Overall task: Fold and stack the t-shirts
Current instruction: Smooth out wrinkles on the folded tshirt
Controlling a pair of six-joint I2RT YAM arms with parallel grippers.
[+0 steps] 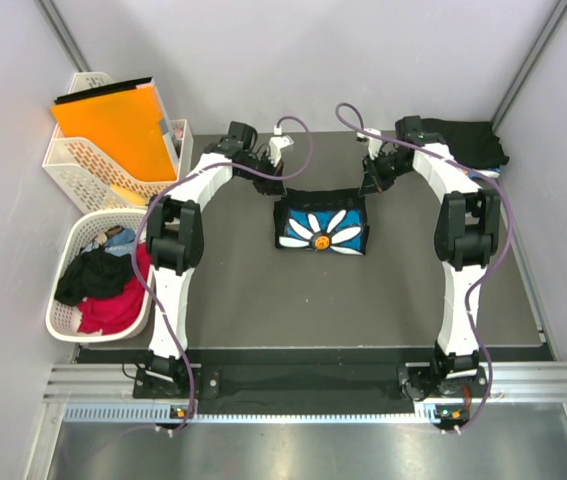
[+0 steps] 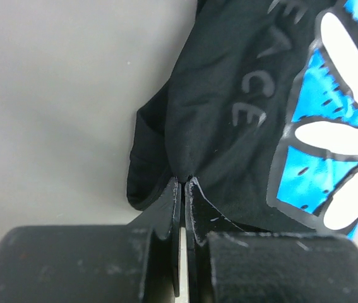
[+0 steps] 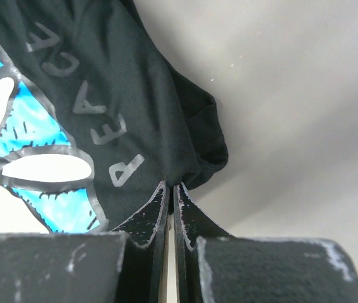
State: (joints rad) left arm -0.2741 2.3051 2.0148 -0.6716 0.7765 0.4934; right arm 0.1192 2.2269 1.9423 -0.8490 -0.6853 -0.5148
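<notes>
Both the left arm (image 1: 175,235) and right arm (image 1: 466,228) arch forward over the table (image 1: 233,300), elbows raised, wrists tipped down toward the flower t-shirt (image 1: 321,225) between them. Left fingers (image 2: 165,205) pinch its far-left corner, right fingers (image 3: 150,214) its far-right corner, closed tight on cloth.

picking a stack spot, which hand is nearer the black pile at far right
Right. The right hand holds the flower shirt just left of the pile; the left hand holds its other corner, farther off.
</notes>
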